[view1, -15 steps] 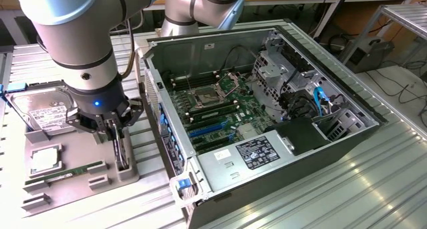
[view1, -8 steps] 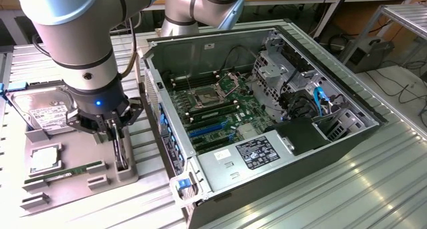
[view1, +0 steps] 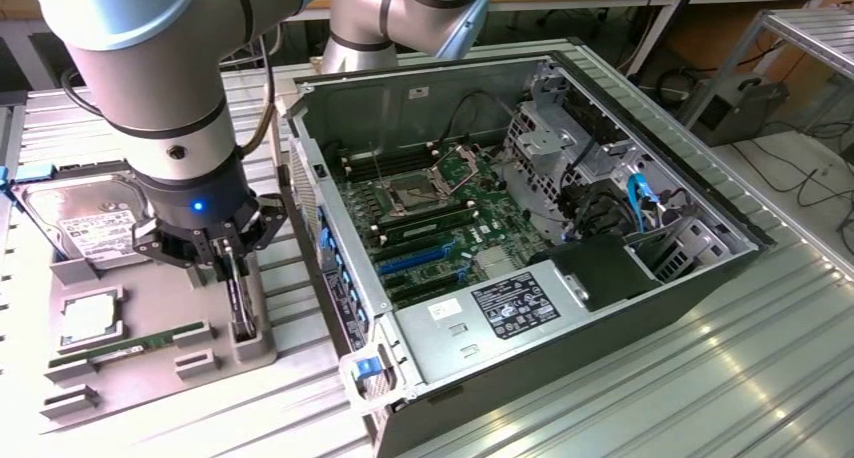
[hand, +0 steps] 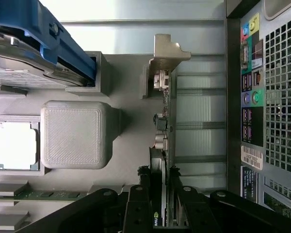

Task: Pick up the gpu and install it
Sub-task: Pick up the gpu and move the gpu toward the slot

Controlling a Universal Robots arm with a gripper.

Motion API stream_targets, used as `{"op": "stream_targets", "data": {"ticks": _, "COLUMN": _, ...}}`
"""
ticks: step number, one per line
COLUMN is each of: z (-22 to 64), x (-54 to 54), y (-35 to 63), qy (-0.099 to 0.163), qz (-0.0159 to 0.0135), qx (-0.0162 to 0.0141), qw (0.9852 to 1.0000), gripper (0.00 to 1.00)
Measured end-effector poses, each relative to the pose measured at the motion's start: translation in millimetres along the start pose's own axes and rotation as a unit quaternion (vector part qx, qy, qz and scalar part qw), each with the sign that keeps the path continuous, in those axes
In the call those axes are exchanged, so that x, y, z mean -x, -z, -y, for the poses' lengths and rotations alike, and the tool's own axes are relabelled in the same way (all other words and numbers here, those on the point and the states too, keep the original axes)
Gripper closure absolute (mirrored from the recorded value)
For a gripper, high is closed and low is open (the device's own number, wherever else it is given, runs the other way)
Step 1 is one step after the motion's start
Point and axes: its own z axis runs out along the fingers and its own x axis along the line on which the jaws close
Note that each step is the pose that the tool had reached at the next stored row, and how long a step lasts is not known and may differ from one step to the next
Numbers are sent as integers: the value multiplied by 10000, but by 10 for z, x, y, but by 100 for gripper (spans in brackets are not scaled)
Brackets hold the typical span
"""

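Note:
The gpu (view1: 242,300) stands on edge in a slot of the grey holder tray (view1: 160,383), at the exterior view's left of the open computer case (view1: 441,108). In the wrist view the gpu (hand: 162,121) shows edge-on as a thin black card, with its silver end bracket (hand: 166,53) at the far end. My gripper (view1: 230,266) has come straight down over the card. The gripper (hand: 160,178) has one black finger on each side of the card, pressed against its faces. The card still sits in the tray slot.
The tray also holds a hard drive (view1: 83,223) in a blue caddy (hand: 48,39), a CPU (view1: 91,316) and a green RAM stick (view1: 134,346). In the case lies the motherboard (view1: 434,213) with blue slots (view1: 416,261). The case's rear panel (hand: 266,97) stands close beside the card.

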Motion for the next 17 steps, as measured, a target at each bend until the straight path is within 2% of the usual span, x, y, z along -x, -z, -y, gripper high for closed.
{"op": "stream_targets", "data": {"ticks": 4, "z": 0, "x": 0, "y": 10, "qy": 0, "qz": -1, "qx": 0, "qw": 10000, "gripper": 74}}
{"op": "stream_targets", "data": {"ticks": 9, "z": -3, "x": 1, "y": 85, "qy": 3, "qz": 0, "qx": 0, "qw": 10000, "gripper": 74}}
{"op": "stream_targets", "data": {"ticks": 13, "z": -7, "x": 3, "y": 200, "qy": 7, "qz": 0, "qx": 0, "qw": 10000, "gripper": 74}}
{"op": "stream_targets", "data": {"ticks": 17, "z": -13, "x": 6, "y": 370, "qy": 11, "qz": 0, "qx": 0, "qw": 10000, "gripper": 74}}
